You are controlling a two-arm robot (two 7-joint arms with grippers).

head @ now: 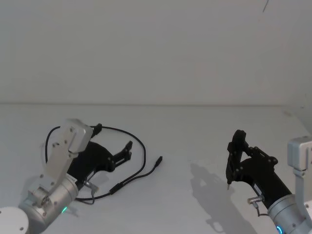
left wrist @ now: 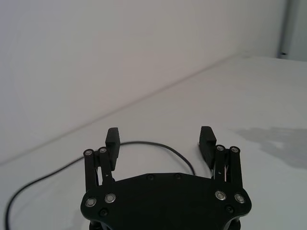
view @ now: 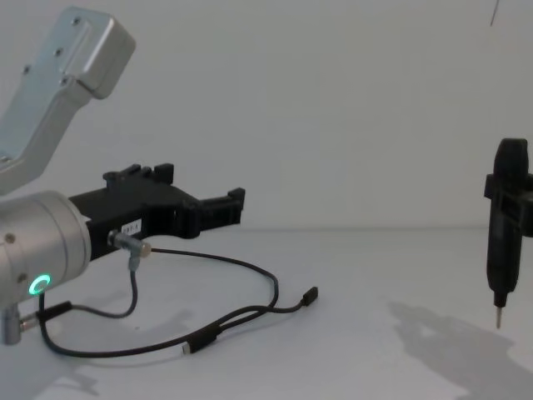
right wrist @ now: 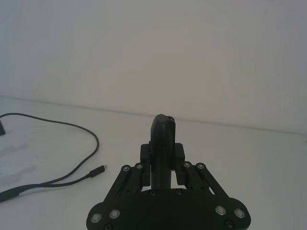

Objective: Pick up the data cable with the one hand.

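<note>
The data cable point(head: 145, 155) is a thin black cord lying in a loop on the white table, with one small plug point(head: 159, 160) pointing toward the middle. It also appears in the chest view as the cable point(view: 258, 271) and in the right wrist view as the cable point(right wrist: 94, 143). My left gripper point(head: 128, 151), on the arm with the green ring light, hovers just above the loop. In the left wrist view the left gripper point(left wrist: 159, 140) is open with nothing between its fingers, and the cord point(left wrist: 153, 143) runs past beyond them. My right gripper point(head: 237, 142) is shut and raised at the right, away from the cable.
The white table point(head: 195, 136) ends at a plain white wall behind. A short dark wire with a metal barrel plug point(view: 130, 242) hangs from my left wrist. The right arm casts a shadow point(head: 214, 195) on the table.
</note>
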